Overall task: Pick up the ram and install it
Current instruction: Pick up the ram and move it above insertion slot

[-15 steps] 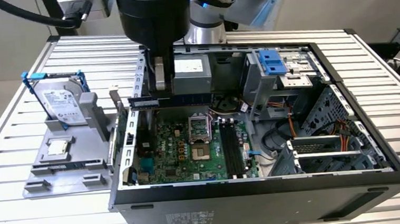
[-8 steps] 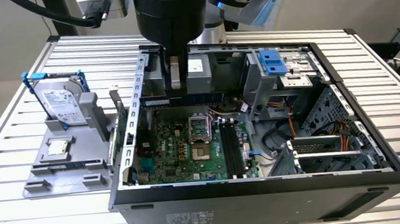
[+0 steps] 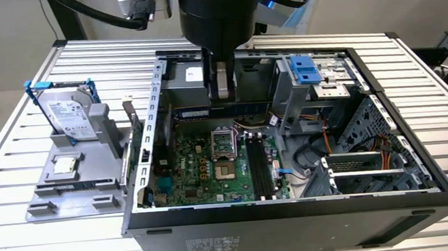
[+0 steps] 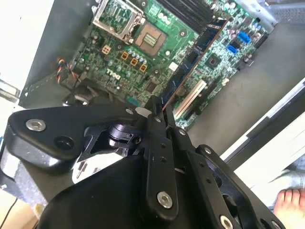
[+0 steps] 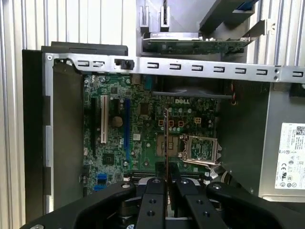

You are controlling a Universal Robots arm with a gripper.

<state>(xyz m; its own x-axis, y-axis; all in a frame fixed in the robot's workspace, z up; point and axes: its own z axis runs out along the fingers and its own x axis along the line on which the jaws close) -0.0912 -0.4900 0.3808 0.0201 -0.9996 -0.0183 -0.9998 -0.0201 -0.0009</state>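
An open computer case (image 3: 294, 218) lies on the slatted surface (image 3: 430, 81), its green motherboard (image 3: 199, 168) exposed. Above the motherboard, the arm's jaws clamp the ram (image 3: 246, 107) (image 4: 190, 59) (image 5: 165, 138), which is clear of the black slots (image 3: 260, 170).

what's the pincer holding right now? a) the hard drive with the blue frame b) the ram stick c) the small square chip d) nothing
b: the pincer is shut on the ram, a thin stick held edge-on over the motherboard in the first wrist view, while the hard drive stands outside the case.
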